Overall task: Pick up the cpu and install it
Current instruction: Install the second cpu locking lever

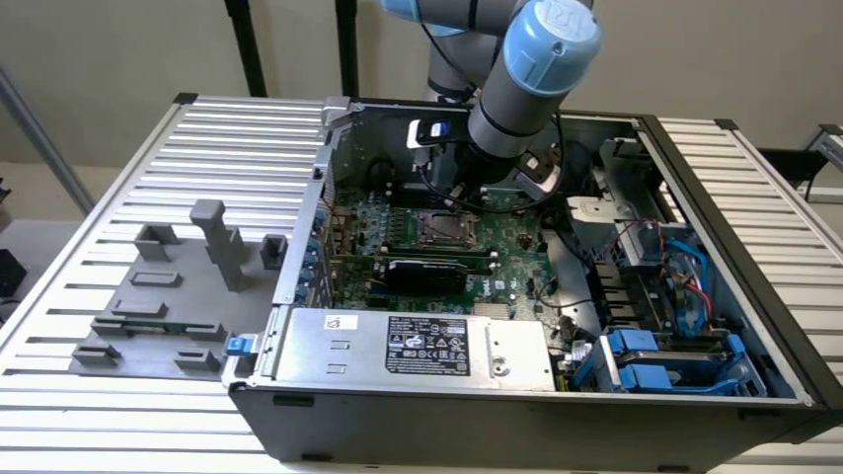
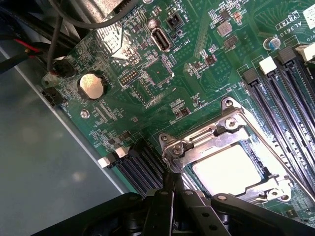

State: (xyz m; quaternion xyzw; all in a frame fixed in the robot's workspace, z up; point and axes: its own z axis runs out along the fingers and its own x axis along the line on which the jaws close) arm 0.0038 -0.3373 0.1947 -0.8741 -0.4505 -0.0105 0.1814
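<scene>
The arm's thick wrist is blocking most of the gripper in the exterior view, so its tip is hard to make out there. In the wrist view the two dark fingers are narrowing to a single point and appear to be pressing together, with nothing pinched between them. The gripper's black body is cutting off one end of the socket frame.

The cpu is lying flat inside that frame, with its pale metal top facing up. The frame is overlapping its rim, so only the top is showing, and no marking can be read. It is looking close to square, with no clear long axis, and its sides are running parallel to the frame's bars. The fingertips are hovering just beside one corner of the frame, apart from the cpu's top.

On the motherboard, memory slots are running along both sides of the socket, and a coin battery is sitting well away near the board's edge. In the exterior view the case walls are closing in the arm all round. The power supply is lying along the near wall, and loose cables are crowding the space to the exterior view's right of the wrist. A grey fixture plate is resting on the slatted table to the exterior view's left, outside the case.
</scene>
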